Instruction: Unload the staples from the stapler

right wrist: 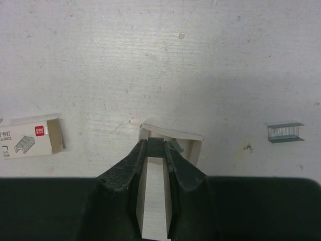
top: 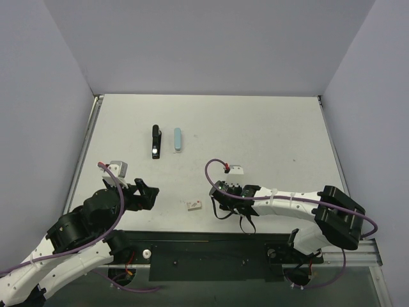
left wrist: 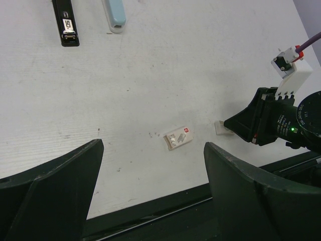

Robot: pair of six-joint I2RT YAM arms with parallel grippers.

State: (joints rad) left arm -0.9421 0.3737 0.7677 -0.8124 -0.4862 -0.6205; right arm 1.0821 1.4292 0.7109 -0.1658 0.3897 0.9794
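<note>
Black stapler (top: 155,141) lies flat on the table (top: 255,128), well apart from both arms, a pale blue piece (top: 177,139) just beside it. Probably rigid, light and smooth: pinch across its narrow sides. Right end effector (right wrist: 156,148) nips a staple strip over a white tray (right wrist: 193,143), another nearby; left end effector (left wrist: 153,150) gapes wide, empty.

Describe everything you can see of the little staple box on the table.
The staple box is a white cardboard packet with a red logo, a staple drawing and a brown end. It lies flat on the table near the front edge. Nothing touches it; the right gripper, shut on a staple strip over a pale tray, sits apart.
</note>
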